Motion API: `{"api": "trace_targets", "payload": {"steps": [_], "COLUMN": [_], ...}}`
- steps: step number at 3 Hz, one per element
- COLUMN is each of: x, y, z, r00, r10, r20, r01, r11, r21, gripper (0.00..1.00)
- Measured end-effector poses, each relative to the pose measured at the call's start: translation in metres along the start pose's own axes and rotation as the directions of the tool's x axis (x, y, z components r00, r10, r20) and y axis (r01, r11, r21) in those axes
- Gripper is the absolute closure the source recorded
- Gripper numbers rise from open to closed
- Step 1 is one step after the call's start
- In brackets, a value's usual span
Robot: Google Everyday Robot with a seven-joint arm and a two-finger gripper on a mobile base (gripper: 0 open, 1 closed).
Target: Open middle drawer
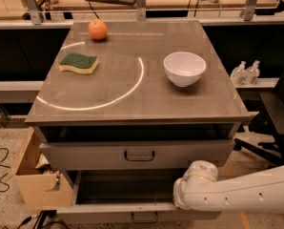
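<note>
Though low, tool [180,199] at right front rim of open middle drawer [104,213].

White arm [237,192] low from the right — tool out of sight

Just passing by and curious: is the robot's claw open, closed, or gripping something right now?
Gripper: cannot be told; it is out of sight past the end of the white arm, at the right front of the pulled-out middle drawer.

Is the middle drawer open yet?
Open: the middle drawer sits pulled out beyond the taller drawer above, dark interior exposed. The gripper is at its front rim, right of the handle.
</note>
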State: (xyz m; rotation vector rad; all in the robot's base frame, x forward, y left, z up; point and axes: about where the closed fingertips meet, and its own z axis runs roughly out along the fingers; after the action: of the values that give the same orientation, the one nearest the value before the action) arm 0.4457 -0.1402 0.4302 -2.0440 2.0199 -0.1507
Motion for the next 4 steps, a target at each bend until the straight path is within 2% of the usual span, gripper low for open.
{"api": "trace_targets", "payload": {"steps": [1, 2, 3, 4], "x": [-0.006, -0.006, -0.003, 0.005], "y": [0.009, 0.009, 0.022, 0.04], "z": [0.001, 0.0, -0.01, -0.026], "r00": [0.999, 0.999, 0.996, 0.983], "r10": [-0.031, -0.032, -0.046, -0.11], "r20": [-0.039, -0.039, -0.074, -0.144], "r01": [0.029, 0.03, 0.039, 0.077], "r11": [0.9984, 0.9984, 0.9948, 0.9728], "r21": [-0.048, -0.048, -0.094, -0.219], "gripper": [1.0, 1.0, 1.0, 1.0]}}
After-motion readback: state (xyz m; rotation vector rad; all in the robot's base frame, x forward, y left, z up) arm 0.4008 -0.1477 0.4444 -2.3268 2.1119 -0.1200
